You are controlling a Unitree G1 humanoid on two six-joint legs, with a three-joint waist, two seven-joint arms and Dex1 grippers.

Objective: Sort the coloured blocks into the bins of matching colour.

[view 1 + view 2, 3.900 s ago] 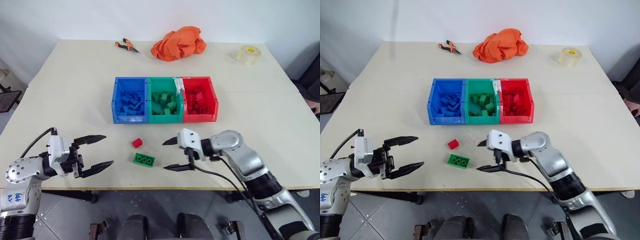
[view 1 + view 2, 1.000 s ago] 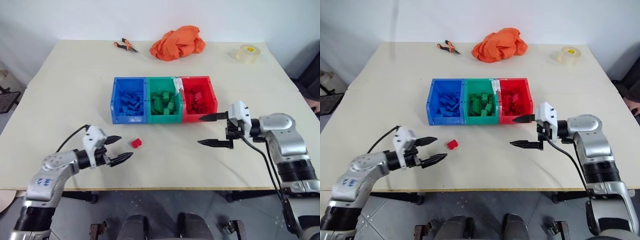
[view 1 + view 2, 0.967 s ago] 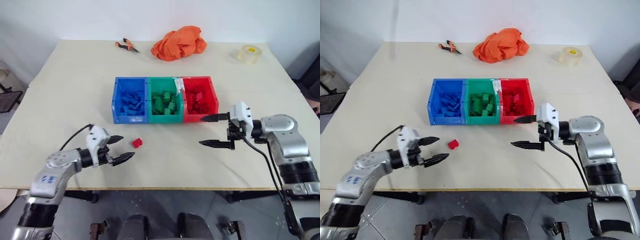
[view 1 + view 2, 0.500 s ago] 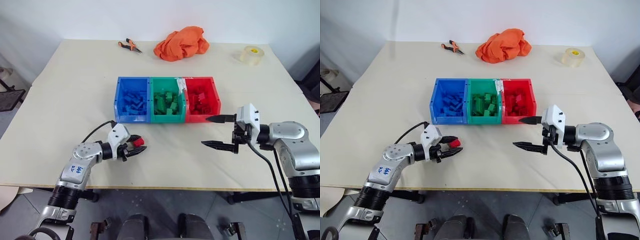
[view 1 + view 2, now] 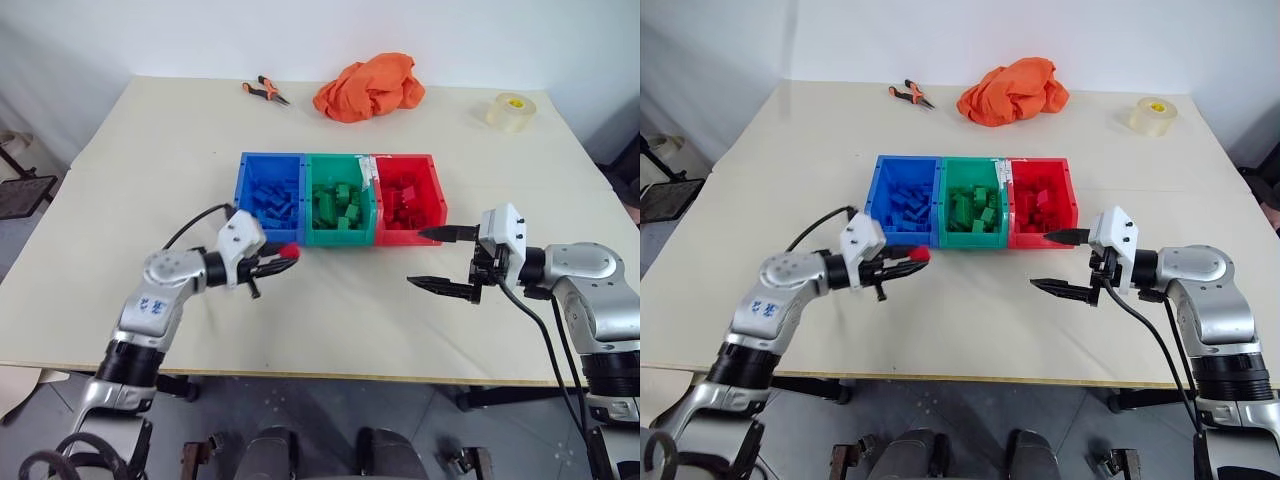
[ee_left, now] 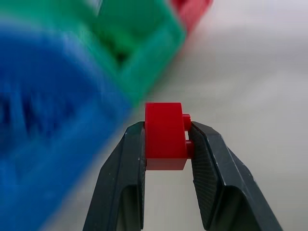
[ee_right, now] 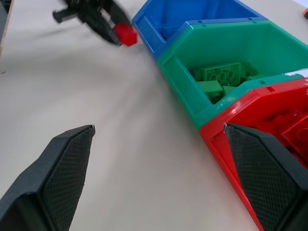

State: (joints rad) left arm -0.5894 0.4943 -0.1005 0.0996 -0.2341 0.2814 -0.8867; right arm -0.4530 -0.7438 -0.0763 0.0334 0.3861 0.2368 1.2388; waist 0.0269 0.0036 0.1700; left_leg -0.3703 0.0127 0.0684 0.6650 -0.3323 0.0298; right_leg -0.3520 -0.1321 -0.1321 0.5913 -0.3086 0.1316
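On the table (image 5: 120,180), just in front of the blue bin (image 5: 270,196), the left gripper (image 5: 280,262) pinches a red block (image 6: 164,135) between closed jaws, lifted clear of the surface. Carrying looks to be the step in hand; next it likely must travel right, past the green bin (image 5: 340,200), and release over the red bin (image 5: 408,198). Each bin holds a heap of bricks of its own colour. The right gripper (image 5: 440,258) hangs wide open and empty beside the red bin.

Pliers (image 5: 265,91), orange cloth (image 5: 368,87), tape roll (image 5: 510,111)
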